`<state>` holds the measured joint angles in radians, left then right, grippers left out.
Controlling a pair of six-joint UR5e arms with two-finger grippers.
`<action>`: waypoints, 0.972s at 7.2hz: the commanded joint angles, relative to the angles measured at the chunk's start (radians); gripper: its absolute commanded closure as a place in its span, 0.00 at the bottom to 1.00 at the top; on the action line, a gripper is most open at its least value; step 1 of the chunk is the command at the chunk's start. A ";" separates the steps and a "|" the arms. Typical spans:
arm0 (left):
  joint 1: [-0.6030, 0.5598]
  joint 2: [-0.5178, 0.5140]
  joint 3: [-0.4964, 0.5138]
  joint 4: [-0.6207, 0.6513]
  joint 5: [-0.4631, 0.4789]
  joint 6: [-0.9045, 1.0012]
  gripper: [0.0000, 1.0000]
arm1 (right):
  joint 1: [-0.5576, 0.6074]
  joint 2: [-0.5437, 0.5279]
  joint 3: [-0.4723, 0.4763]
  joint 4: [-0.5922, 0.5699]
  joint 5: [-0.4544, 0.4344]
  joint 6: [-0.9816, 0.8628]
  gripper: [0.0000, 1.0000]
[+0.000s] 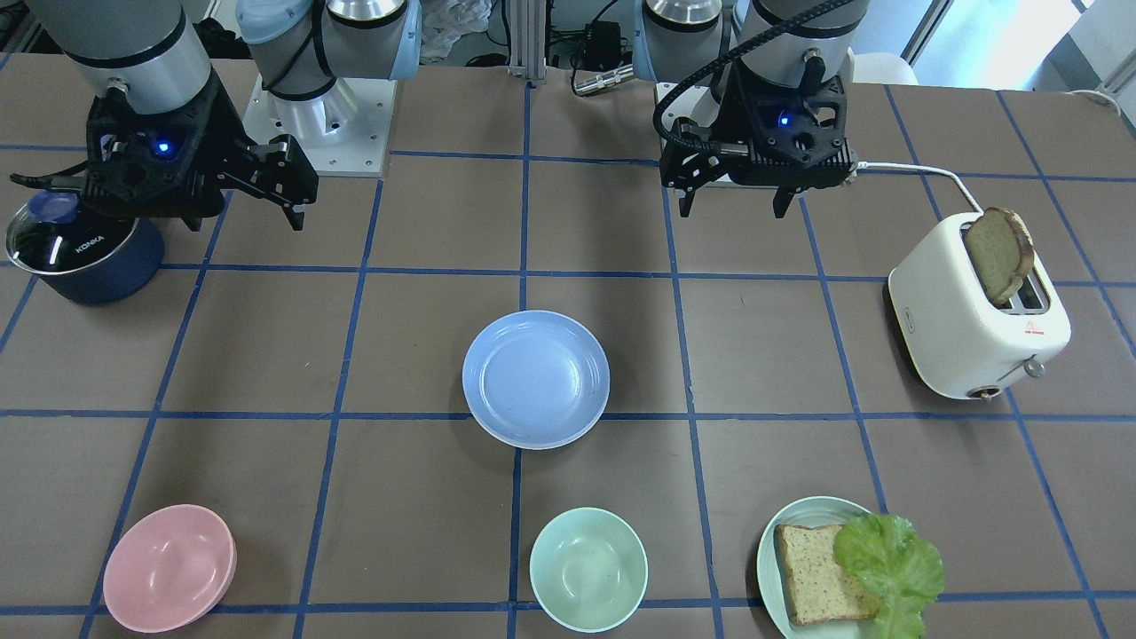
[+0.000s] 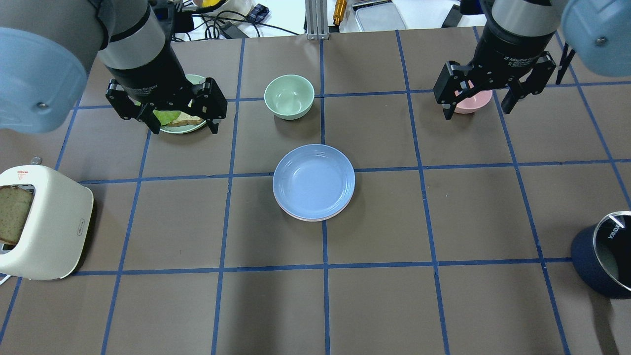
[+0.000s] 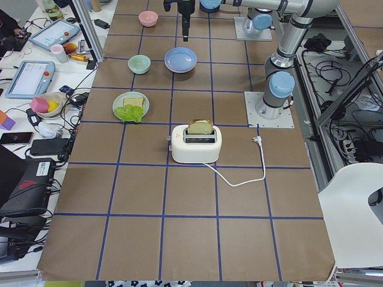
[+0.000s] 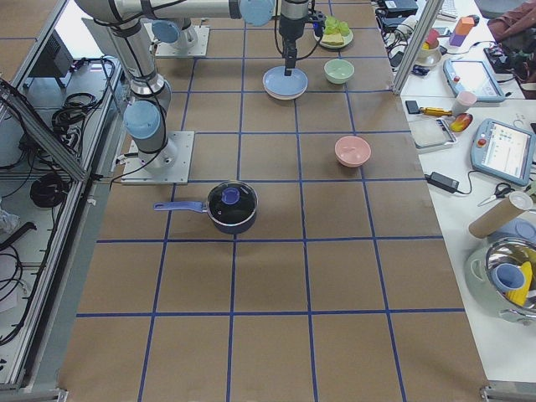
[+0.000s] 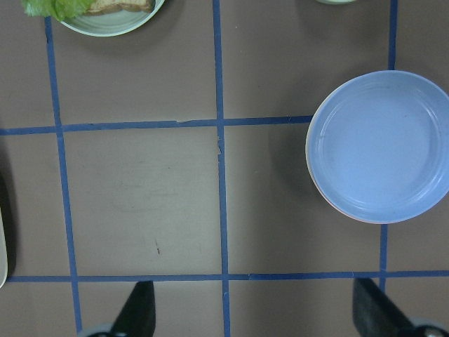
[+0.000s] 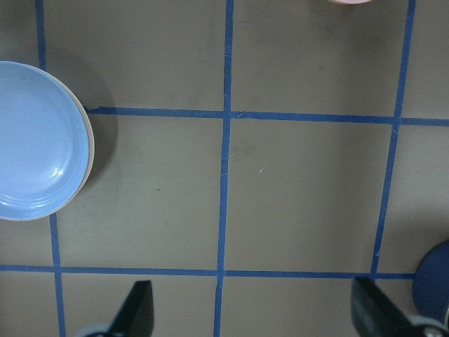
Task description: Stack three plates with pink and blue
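Note:
The light blue plate (image 1: pixel 536 379) lies at the table's middle, on top of a stack (image 2: pixel 314 181). A pale pink plate's rim (image 2: pixel 308 217) shows under its near edge in the overhead view. A cream edge (image 6: pixel 89 144) shows beside the blue plate (image 6: pixel 35 140) in the right wrist view. My left gripper (image 2: pixel 186 123) is open and empty, high over bare table, left of the stack (image 5: pixel 382 146). My right gripper (image 2: pixel 477 109) is open and empty, over bare table, right of the stack.
A pink bowl (image 1: pixel 169 568) and a mint bowl (image 1: pixel 588 568) stand at the far side. A pale green plate (image 1: pixel 785 524) holds bread and lettuce. A white toaster (image 1: pixel 976 319) with a bread slice stands on my left, a navy lidded pot (image 1: pixel 84 257) on my right.

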<state>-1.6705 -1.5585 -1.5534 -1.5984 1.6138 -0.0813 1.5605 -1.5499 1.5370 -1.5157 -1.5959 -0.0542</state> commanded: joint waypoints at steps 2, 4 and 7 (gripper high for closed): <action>0.000 0.000 0.001 0.000 0.000 0.000 0.00 | 0.003 0.004 0.009 -0.052 -0.001 0.002 0.00; 0.000 0.000 0.001 0.000 0.000 0.000 0.00 | 0.001 0.002 -0.001 -0.051 -0.010 0.002 0.00; 0.000 0.000 0.000 0.000 0.000 0.000 0.00 | 0.001 0.011 0.002 -0.063 -0.007 0.008 0.00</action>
<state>-1.6705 -1.5585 -1.5526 -1.5984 1.6138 -0.0813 1.5617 -1.5402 1.5405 -1.5702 -1.6028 -0.0470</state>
